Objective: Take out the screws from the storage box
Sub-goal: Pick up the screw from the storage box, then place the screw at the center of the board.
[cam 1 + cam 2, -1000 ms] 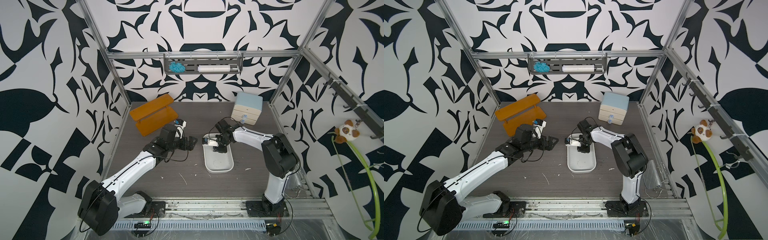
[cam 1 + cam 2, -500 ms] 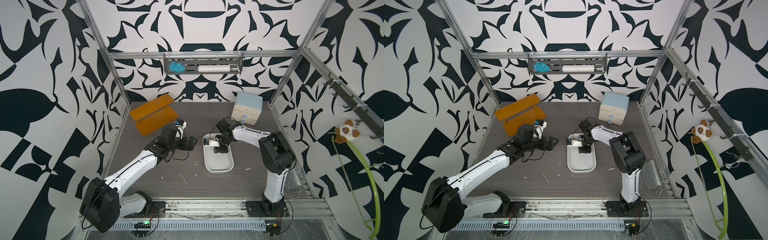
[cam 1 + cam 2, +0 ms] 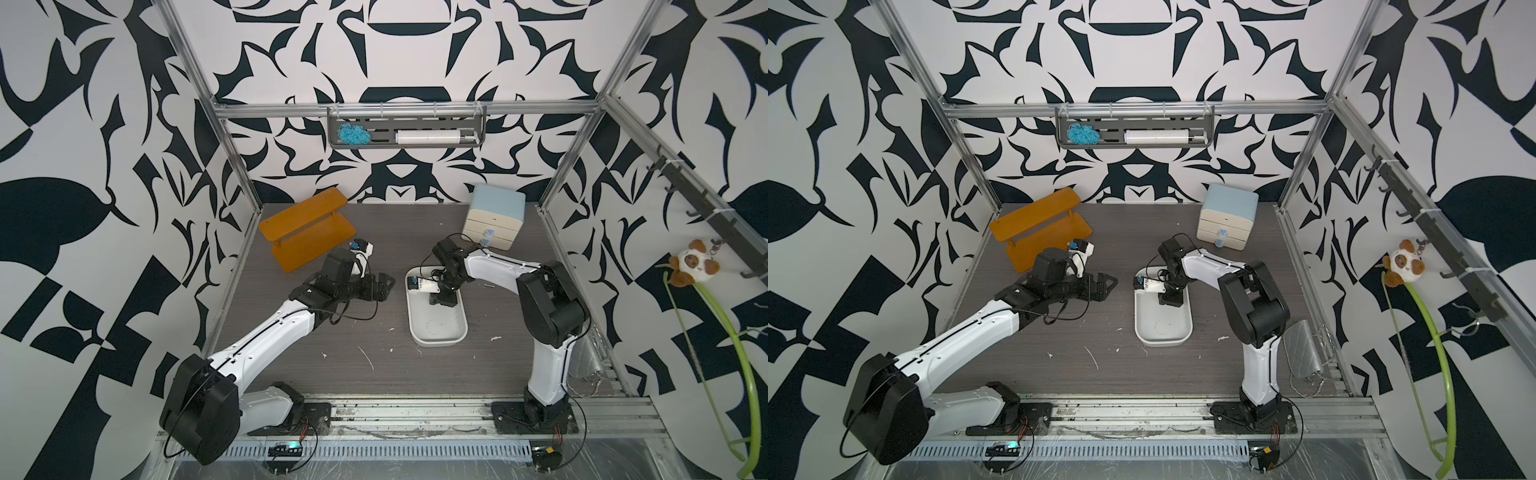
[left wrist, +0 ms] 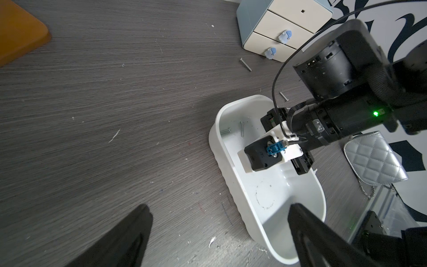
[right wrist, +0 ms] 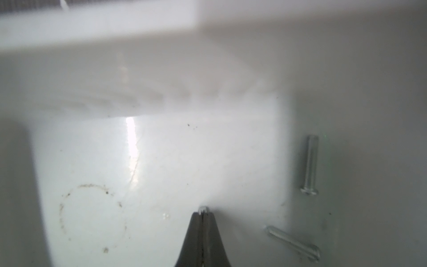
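You have: storage box, white, faint brown ring stain on its floor; screws, silver-grey; desk, dark grey wood-grain, white flecks; drawer cabinet, cream, light-blue top and knobs; shelf, orange; purse, silver, quilted diamonds; walls, black-and-white leaf pattern.

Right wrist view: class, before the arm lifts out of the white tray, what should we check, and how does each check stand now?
1. Right gripper shut on a screw end: ok.
2. Grip firm enough to lift: cannot tell.
3. Two loose screws lie clear of the fingers: ok.
4. Left gripper open, outside the storage box: ok.
5. Storage box emptied: not ok.
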Controlling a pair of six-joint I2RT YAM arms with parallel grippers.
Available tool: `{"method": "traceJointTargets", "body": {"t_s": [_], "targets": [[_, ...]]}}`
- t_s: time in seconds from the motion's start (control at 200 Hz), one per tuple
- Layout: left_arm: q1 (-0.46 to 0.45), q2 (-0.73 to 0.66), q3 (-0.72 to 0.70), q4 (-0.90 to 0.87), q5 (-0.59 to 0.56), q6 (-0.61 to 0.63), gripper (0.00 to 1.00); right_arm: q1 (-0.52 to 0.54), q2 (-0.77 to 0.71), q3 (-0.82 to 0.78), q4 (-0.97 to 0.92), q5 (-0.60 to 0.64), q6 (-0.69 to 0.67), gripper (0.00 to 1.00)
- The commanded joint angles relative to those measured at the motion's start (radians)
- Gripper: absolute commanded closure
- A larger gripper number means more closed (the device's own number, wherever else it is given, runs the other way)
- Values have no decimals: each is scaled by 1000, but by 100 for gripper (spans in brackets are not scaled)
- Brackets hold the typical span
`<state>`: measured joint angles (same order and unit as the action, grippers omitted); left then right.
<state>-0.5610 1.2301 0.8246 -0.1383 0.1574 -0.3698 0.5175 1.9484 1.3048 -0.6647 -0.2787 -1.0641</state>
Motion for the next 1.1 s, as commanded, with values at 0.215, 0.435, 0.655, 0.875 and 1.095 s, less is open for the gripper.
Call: {"method": "traceJointTargets", "body": {"t_s": [0.215,0.435,0.655,0.875,1.095], "targets": [[4,-3,5,-7,3,3,1,-3,-206,-51,117,-20,11,100],[7,-3,6,-8,7,3,1,-36,-393,-173,348,235,173,100],[6,-4,4,-4,11,3,1,-196,-468,-316,503,257,352,100],[7,-15,-3,3,23,-4,1,-312,-372,-321,536,272,420,100],[7,-24,-6,3,32,-29,1,-357,-210,-274,563,288,454,100]]}}
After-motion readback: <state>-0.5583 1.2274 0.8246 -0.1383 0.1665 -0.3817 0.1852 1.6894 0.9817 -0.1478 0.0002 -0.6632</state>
